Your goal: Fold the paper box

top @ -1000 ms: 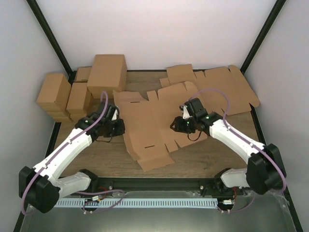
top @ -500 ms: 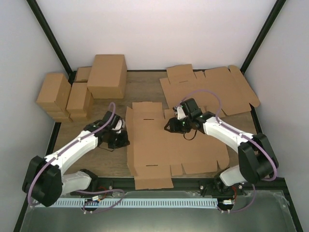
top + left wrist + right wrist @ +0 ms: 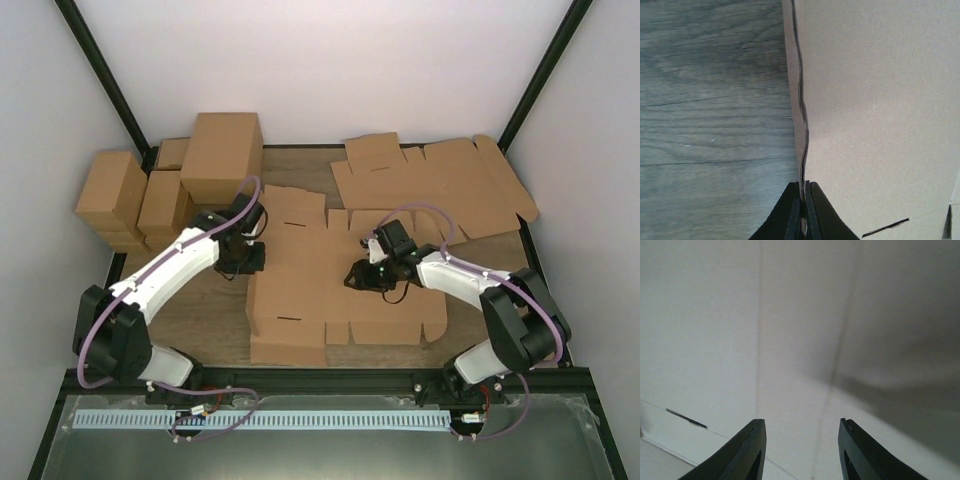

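Note:
The paper box (image 3: 320, 285) is a flat brown die-cut cardboard sheet lying in the middle of the wooden table. My left gripper (image 3: 256, 257) is shut on its left edge; in the left wrist view the thin cardboard edge (image 3: 802, 150) runs straight into the closed fingertips (image 3: 803, 187). My right gripper (image 3: 356, 277) is open and sits over the middle of the sheet. In the right wrist view its two fingers (image 3: 756, 440) stand apart above bare cardboard (image 3: 800, 340) with crease lines, holding nothing.
Several folded brown cartons (image 3: 220, 155) are stacked at the back left. More flat cardboard blanks (image 3: 440, 180) lie at the back right. Bare wooden table (image 3: 200, 310) shows left of the sheet, also in the left wrist view (image 3: 715, 100).
The sheet has been dragged and turned, and now lies flatter and nearer the table's middle. My left gripper moved slightly down with its left edge. My right gripper shifted slightly toward me.

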Tool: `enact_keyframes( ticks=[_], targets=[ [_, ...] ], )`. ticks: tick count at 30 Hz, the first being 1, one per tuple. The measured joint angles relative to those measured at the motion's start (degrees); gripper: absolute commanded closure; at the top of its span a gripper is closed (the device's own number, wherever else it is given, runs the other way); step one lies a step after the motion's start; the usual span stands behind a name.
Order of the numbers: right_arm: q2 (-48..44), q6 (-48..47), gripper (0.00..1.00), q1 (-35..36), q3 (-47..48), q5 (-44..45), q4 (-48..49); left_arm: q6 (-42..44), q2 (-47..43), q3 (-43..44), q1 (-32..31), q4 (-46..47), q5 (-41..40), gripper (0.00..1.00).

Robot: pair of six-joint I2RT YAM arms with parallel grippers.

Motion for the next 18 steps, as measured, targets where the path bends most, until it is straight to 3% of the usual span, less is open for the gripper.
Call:
enact_keyframes(
  ticks=[9, 18],
  targets=[
    [3.0, 0.1, 0.57, 0.0, -2.6, 0.3, 3.0, 3.4, 2.6, 3.3, 0.0, -5.5, -3.8, 0.96],
    [5.2, 0.7, 0.57, 0.2, -3.5, -1.9, 7.6, 6.2, 6.0, 12.3, 0.0, -9.5, -4.9, 0.96]
  ],
)
